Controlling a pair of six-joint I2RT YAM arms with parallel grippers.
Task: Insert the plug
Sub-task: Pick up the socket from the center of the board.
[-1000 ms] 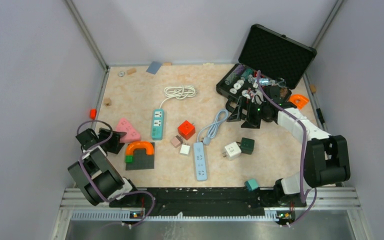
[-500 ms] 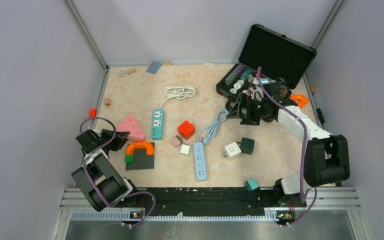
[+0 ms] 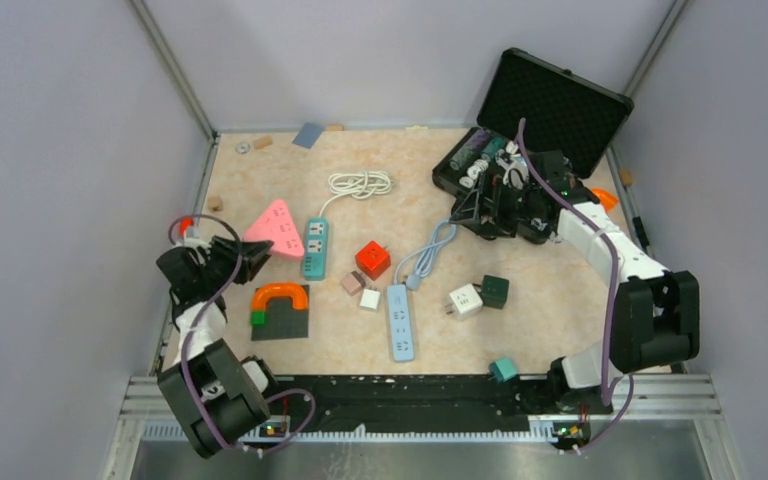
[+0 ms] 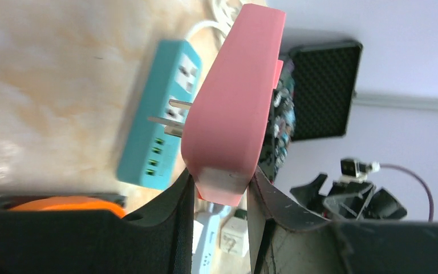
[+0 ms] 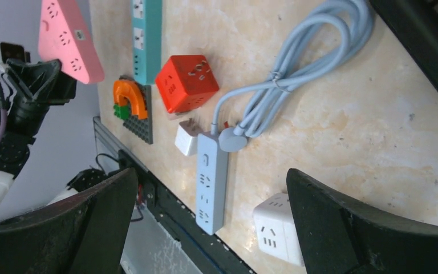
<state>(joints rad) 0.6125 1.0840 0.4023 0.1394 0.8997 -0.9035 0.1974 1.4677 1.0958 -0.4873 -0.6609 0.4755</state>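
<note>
left claw [image 3: 247,252] pinching pink triangular adapter [image 3: 277,227], carried since a second ago from the counter [image 3: 260,180] edge to just beside teal power strip [image 3: 314,248] | only left wrist shows its metal prongs [image 4: 170,117], facing the strip | right claw [image 3: 474,212] spread, now nearer black case [image 3: 552,100]

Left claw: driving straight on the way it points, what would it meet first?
Likely the white cord coil, just beyond the far end of the teal strip, with the held pink adapter leading. The left claw seems lifted, so height is uncertain.
</note>
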